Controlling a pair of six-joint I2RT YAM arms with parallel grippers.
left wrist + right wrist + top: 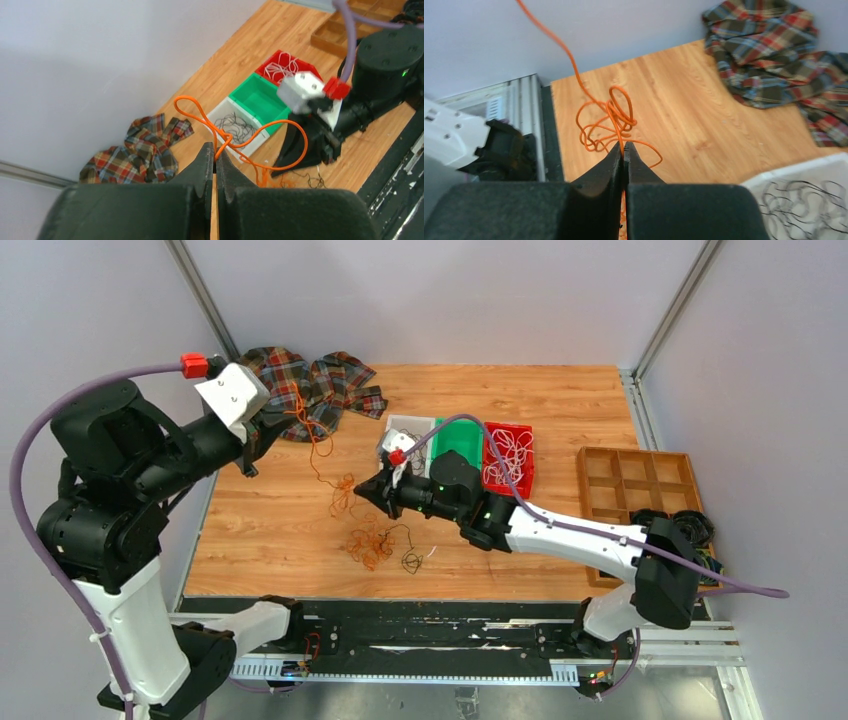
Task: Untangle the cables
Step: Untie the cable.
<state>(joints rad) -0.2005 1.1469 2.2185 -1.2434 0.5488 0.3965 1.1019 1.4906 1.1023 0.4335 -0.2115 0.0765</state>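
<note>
wood-grain tabletop (520, 400) lies under you, with a soft plaid cloth (310, 380) crumpled at its far left. your left fingers (209, 155) are pinched shut on a thin, glossy orange cable (616, 112). it hangs in loose loops and slants down toward mid-tabletop, where your right fingers (616, 155) are clamped on it too. tangled cables (370, 545) lie on the wood nearer you. the white bin (218, 107) holds black wires (235, 125), the red bin (508, 426) holds white wires (285, 65), and a green bin (255, 97) sits between them.

The orange cable (618, 120) is cut off at eleven o'clock in the right wrist view, the plaid cloth (769, 55) at three o'clock.
</note>
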